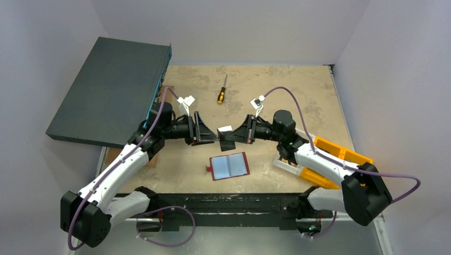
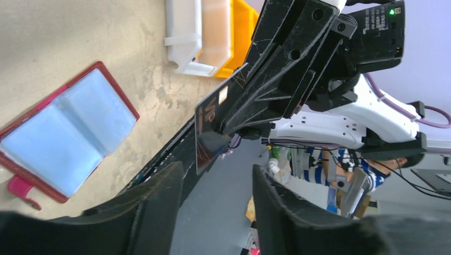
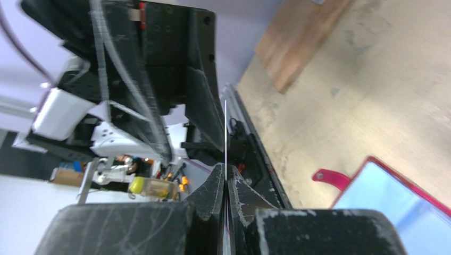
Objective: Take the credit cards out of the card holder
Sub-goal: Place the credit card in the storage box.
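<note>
The dark red card holder (image 1: 229, 166) lies open on the table, its pale clear sleeves facing up and its tab at the left. It also shows in the left wrist view (image 2: 64, 143) and the right wrist view (image 3: 393, 202). My right gripper (image 1: 235, 136) is shut on a credit card (image 1: 226, 137) and holds it in the air above and behind the holder. The card looks dark grey with a gold chip in the left wrist view (image 2: 210, 130) and edge-on in the right wrist view (image 3: 225, 133). My left gripper (image 1: 214, 139) is open, facing the card's free end without touching it. I cannot tell if cards are in the sleeves.
A yellow-handled screwdriver (image 1: 221, 94) lies at the back middle. A large dark flat box (image 1: 114, 90) leans at the back left. Orange and white bins (image 1: 330, 159) stand at the right, under the right arm. A black rail (image 1: 223, 202) runs along the near edge.
</note>
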### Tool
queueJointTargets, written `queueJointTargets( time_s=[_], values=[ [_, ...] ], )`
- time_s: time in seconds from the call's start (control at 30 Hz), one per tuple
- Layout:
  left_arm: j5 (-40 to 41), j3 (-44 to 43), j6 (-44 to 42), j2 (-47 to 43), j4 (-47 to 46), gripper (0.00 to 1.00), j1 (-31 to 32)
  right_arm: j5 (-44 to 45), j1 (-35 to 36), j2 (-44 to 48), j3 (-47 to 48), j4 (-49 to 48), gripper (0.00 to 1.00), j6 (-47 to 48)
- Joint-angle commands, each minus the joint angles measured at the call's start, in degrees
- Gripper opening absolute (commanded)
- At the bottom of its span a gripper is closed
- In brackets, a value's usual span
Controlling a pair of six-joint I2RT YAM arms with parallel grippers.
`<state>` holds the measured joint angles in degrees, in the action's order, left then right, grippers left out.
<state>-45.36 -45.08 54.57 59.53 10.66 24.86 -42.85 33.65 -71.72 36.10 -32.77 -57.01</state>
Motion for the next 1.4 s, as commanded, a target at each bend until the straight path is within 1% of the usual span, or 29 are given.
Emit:
queueJointTargets(
  time_s=[0.0,0.1,0.13,0.27,0.4,0.6,0.73,0.77,0.83,0.93,1.2,1.37],
  values=[
    [5.16,-5.49,-7.64,-1.87,10.92,0.56,-0.17,8.75,-0.02,5.34,3.77,15.5,0.0,7.63],
    [9.78,-7.75,-11.31,-2.33,17.25,0.65,-0.1,18.26,-0.05,9.0,5.41,26.72,0.0,10.63],
    [10.78,-8.57,-12.53,-2.31,19.29,0.66,-0.08,21.75,-0.07,10.28,5.95,29.99,0.0,10.85],
    [12.22,-10.23,-15.65,-2.18,22.71,0.68,-0.03,35.63,-0.02,13.61,9.71,46.93,0.0,12.07],
    [12.13,-10.94,-17.16,-1.66,23.8,0.68,0.31,49.54,-0.11,15.56,13.97,61.97,0.0,10.39],
    [11.9,-11.26,-18.14,-0.45,23.7,0.68,1.86,72.01,-0.16,17.23,20.41,84.54,0.0,1.97],
    [12.05,-11.71,-18.31,0.44,23.28,0.68,2.8,82.87,-0.19,13.67,24.95,99.17,0.0,-5.45],
    [11.93,-11.81,-18.35,0.67,23.27,0.69,3.06,85.16,-0.31,12.42,25.93,103.97,0.0,-7.52],
    [11.91,-11.93,-18.49,1.06,23.17,0.69,3.42,89.13,-0.97,9.39,27.53,110.1,0.0,-11.19],
    [11.75,-12.1,-18.57,1.45,23.15,0.69,3.83,89.63,-4.55,6.29,27.62,110.61,0.0,-8.76],
    [11.44,-12.75,-18.95,1.47,23.92,0.69,3.97,91.64,-15.04,1.99,28.06,110.47,0.0,-7.44],
    [10.9,-13.07,-18.96,1.95,23.87,0.69,4.04,90.82,-19.27,-2.04,27.78,110.38,0.0,-7.38]
  ],
)
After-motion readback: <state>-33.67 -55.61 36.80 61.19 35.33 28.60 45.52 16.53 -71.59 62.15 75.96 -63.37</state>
